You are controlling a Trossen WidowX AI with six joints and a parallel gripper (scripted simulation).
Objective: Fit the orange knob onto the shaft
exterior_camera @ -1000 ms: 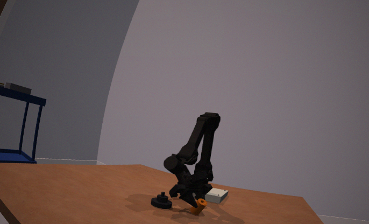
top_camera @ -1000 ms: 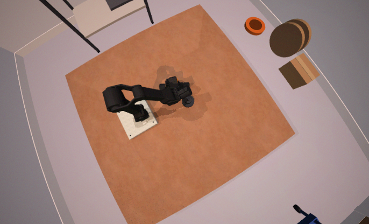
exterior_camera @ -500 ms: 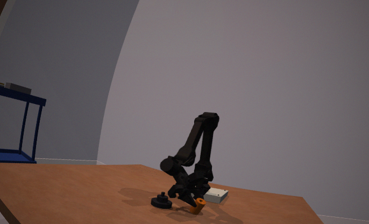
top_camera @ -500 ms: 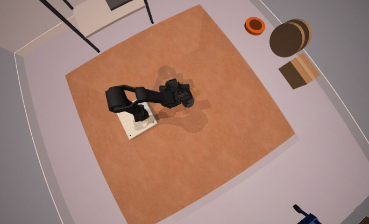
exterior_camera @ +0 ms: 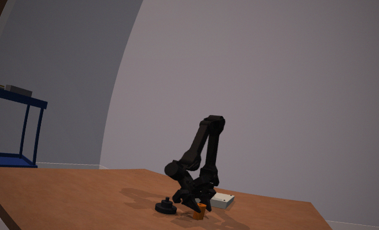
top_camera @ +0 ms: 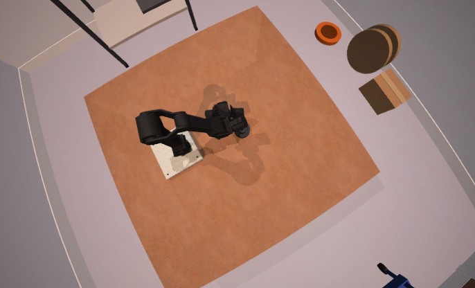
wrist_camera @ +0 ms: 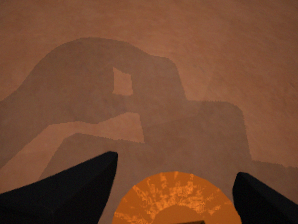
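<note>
The orange knob (exterior_camera: 198,213) (wrist_camera: 175,190) stands upright on the table, its hole facing up; the wrist view cuts off most of the hole at the bottom edge. My gripper (exterior_camera: 204,210) (wrist_camera: 176,172) is open around the top of the knob, with a finger on each side and a gap at both sides in the wrist view. The dark round pedestal (exterior_camera: 165,210) (top_camera: 244,134) stands left of the knob in the exterior view, its shaft (exterior_camera: 167,198) pointing up. In the top view the arm hides the knob and part of the pedestal.
The arm's white base plate (top_camera: 167,167) (exterior_camera: 222,202) sits on the brown table (top_camera: 196,214) (exterior_camera: 71,194). Beyond the table are a shelf (top_camera: 139,26), an orange ring-shaped object (top_camera: 318,35) and a blue cart (exterior_camera: 16,98). Arm shadows lie around the knob and pedestal.
</note>
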